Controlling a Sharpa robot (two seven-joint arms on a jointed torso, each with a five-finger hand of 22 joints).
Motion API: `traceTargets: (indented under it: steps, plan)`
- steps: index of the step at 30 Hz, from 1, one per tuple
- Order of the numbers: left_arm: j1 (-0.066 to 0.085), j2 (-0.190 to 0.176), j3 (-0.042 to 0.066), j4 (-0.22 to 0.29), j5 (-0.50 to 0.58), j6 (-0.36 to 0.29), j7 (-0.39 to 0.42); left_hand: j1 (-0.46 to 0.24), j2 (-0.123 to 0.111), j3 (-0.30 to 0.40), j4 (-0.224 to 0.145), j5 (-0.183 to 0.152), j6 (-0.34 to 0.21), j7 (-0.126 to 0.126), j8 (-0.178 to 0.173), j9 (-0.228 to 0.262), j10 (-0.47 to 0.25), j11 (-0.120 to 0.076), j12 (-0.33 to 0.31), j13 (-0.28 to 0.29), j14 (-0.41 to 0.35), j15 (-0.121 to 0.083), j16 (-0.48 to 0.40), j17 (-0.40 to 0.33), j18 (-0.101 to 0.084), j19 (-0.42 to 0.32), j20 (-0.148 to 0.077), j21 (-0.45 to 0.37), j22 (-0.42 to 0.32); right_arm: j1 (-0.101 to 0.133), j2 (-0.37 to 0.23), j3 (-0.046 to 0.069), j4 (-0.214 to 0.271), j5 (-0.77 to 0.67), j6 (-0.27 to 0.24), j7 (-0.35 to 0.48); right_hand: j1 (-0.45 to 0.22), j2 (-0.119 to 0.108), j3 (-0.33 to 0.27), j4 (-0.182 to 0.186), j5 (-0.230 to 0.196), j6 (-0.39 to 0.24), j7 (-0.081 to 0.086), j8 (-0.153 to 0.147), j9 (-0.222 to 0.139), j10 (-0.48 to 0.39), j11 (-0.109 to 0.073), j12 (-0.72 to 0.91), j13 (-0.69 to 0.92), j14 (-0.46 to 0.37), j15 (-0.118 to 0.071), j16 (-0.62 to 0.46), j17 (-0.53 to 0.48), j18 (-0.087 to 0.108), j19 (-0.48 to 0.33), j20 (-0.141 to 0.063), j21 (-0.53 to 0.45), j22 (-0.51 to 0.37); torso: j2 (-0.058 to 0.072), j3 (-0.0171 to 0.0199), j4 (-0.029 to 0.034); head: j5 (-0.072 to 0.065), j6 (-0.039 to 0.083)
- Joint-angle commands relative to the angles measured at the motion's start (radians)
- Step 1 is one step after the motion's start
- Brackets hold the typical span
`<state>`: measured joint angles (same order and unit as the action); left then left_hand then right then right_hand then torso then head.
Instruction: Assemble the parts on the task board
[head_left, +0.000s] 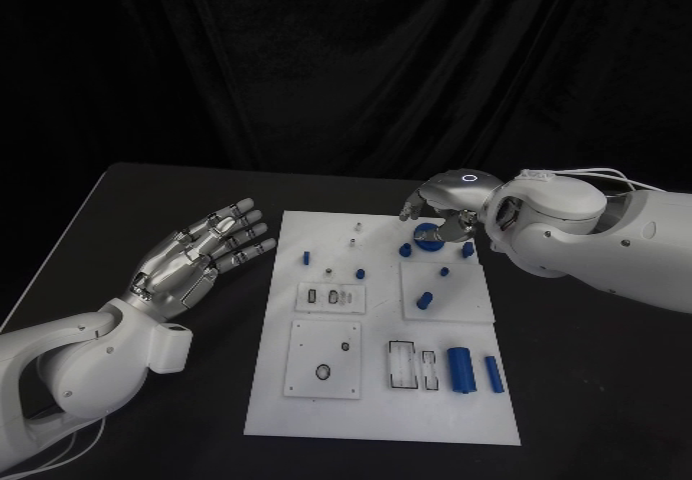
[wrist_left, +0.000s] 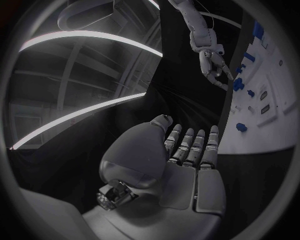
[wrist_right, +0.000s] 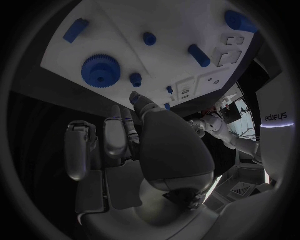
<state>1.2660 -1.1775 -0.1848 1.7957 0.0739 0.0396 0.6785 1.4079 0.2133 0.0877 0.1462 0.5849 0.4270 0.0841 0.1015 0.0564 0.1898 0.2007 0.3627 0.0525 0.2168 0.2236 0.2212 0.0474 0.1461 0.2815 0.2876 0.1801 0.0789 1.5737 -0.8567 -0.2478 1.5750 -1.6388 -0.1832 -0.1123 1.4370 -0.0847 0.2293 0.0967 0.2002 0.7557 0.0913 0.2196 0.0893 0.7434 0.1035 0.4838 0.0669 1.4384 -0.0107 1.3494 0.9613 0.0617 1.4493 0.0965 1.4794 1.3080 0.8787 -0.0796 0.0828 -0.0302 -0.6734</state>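
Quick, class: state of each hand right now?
Left hand: open, fingers spread, holding nothing.
Right hand: over the blue gear, holding nothing; partly open.

A black table (head_left: 159, 205) is filling the foreground, its far edge running beneath a black curtain (head_left: 346, 80) that is hanging in soft folds behind it. Long curved strips of white light (wrist_left: 87, 36) are glowing overhead.

White arms (head_left: 87, 350), silver fingers (head_left: 231, 235)
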Motion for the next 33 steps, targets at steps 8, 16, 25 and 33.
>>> traceTargets:
  steps: [8,16,25,33]
  plan:
    - [0.002,0.005,0.0,0.005,0.0,0.019,0.26,-0.016,-0.001,0.02,-0.004,0.006,-0.001,0.007,-0.005,-0.001,-0.006,0.006,-0.008,-0.002,-0.005,0.009,-0.002,-0.001,-0.017,-0.007,0.001,-0.004,-0.003,-0.029,-0.014,0.0,0.0,-0.047,-0.042,0.008,-0.014,0.003,-0.001,0.006,-0.015,0.014,0.003,-0.011,0.006,0.028,-0.001,-0.006,0.004,0.01,0.002,0.007,0.017,-0.015,0.013,0.002,0.007,0.064,0.003,-0.003,0.0023,0.002,-0.022]
    - [0.002,0.011,-0.002,0.007,0.0,0.025,0.256,-0.018,-0.001,0.025,-0.006,0.006,-0.003,0.008,-0.006,-0.002,-0.007,0.009,-0.009,-0.002,-0.009,0.009,-0.004,-0.001,-0.018,-0.008,0.001,-0.005,-0.004,-0.043,-0.012,0.0,-0.007,-0.047,-0.067,0.038,-0.002,0.005,0.008,-0.001,0.007,0.023,0.004,-0.018,0.009,0.042,0.0,-0.013,0.003,0.009,0.005,0.005,0.02,-0.014,0.011,0.005,0.006,0.062,0.002,-0.0034,0.0015,0.006,-0.028]
    - [0.002,0.014,-0.004,0.008,0.0,0.032,0.241,-0.025,-0.004,0.038,-0.011,0.004,-0.01,0.014,-0.01,-0.003,-0.011,0.017,-0.014,-0.002,-0.012,0.014,-0.004,-0.001,-0.022,-0.015,0.002,-0.009,-0.006,-0.055,0.003,0.0,-0.02,-0.047,-0.072,0.06,-0.002,0.004,0.009,-0.001,0.007,0.025,0.004,-0.021,0.01,0.047,0.0,-0.015,0.003,0.001,0.005,-0.007,-0.005,-0.01,0.001,0.006,-0.003,0.045,0.0,-0.0026,0.0004,0.007,-0.031]
    - [0.002,0.017,-0.007,0.009,0.0,0.037,0.234,-0.032,-0.003,0.053,-0.014,0.001,-0.011,0.019,-0.011,-0.003,-0.013,0.023,-0.015,-0.002,-0.012,0.021,0.001,-0.001,-0.028,-0.018,0.003,-0.012,-0.008,-0.072,0.014,0.0,-0.037,-0.047,-0.076,0.078,0.0,0.006,0.018,-0.002,0.02,0.03,0.004,-0.026,0.012,0.059,-0.001,-0.02,0.002,-0.003,0.004,-0.011,-0.005,-0.009,-0.002,0.006,-0.005,0.044,0.0,-0.0026,-0.0001,0.009,-0.033]
